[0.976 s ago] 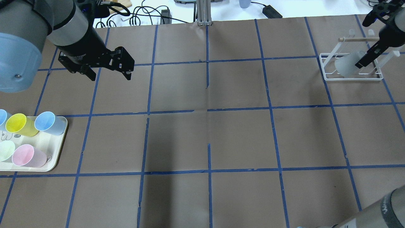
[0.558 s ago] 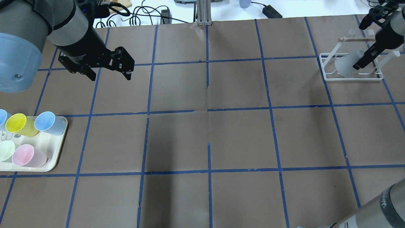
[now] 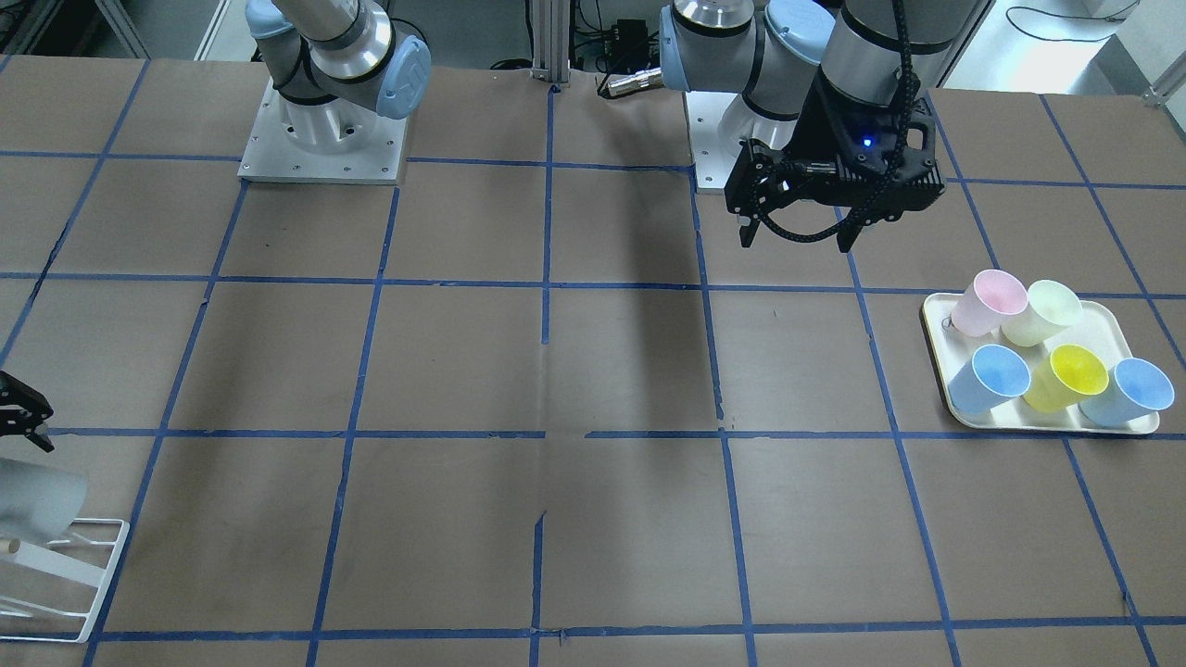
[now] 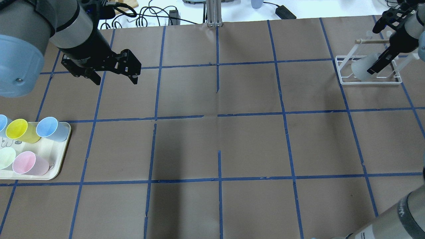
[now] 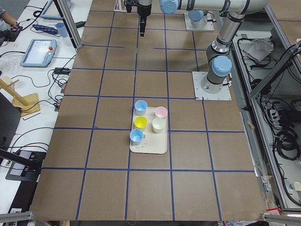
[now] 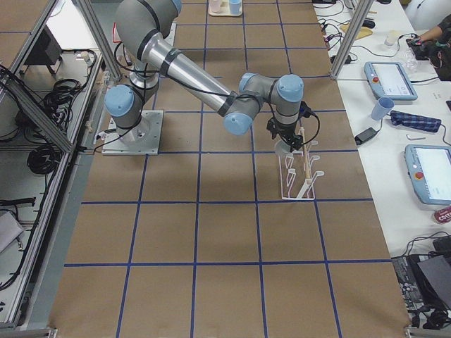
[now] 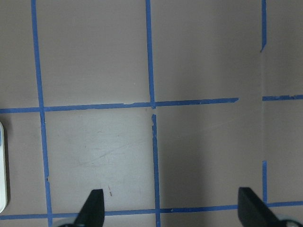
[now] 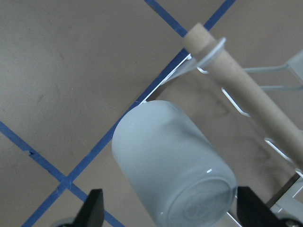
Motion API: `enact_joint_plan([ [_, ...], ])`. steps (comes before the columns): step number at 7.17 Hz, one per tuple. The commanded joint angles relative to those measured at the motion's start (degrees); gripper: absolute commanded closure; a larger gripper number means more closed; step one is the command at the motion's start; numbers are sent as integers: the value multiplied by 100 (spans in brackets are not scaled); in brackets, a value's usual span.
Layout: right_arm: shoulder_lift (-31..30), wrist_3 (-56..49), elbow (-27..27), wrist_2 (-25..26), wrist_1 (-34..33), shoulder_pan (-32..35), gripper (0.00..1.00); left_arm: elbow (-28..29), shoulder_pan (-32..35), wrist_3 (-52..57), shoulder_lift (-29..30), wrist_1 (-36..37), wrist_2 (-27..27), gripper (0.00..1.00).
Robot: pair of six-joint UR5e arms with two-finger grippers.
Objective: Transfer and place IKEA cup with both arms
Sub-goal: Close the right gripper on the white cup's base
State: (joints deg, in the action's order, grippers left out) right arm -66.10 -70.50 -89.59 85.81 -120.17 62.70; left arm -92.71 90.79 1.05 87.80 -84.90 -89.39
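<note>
The light grey IKEA cup point(image 4: 359, 68) hangs tilted on the white wire rack point(image 4: 368, 82) at the far right, base towards the right wrist camera point(image 8: 175, 165). My right gripper point(image 4: 377, 64) is open just above the cup's base. Its fingertips point(image 8: 93, 208) stand wide on either side of the cup without touching it. In the front-facing view the cup point(image 3: 32, 500) sits at the left edge, with the right gripper point(image 3: 20, 408) partly cut off. My left gripper point(image 4: 115, 79) is open and empty, hovering over the table's far left; it also shows in the left wrist view point(image 7: 173, 210).
A cream tray point(image 4: 59, 166) at the left edge holds several cups: pink point(image 4: 28, 164), pale green point(image 4: 6, 158), yellow point(image 4: 20, 130) and pale blue point(image 4: 49, 128). The rack has a wooden bar point(image 8: 236, 80). Cables lie beyond the far table edge point(image 4: 149, 15).
My right gripper has shifted slightly left and up over the rack, still open. The cup stays on the rack. The left arm has not moved.
</note>
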Motion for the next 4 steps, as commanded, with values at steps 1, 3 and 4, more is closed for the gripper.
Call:
enact_joint_plan([
  [1, 70, -17, 3, -3, -7, 6, 0, -1, 0, 0, 0, 0, 0, 0],
  [3, 106, -8, 3, -3, -24, 6, 0, -1, 0, 0, 0, 0, -9, 0],
  [4, 106, -17, 11, -3, -24, 6, 0, 8, 0, 0, 0, 0, -9, 0],
])
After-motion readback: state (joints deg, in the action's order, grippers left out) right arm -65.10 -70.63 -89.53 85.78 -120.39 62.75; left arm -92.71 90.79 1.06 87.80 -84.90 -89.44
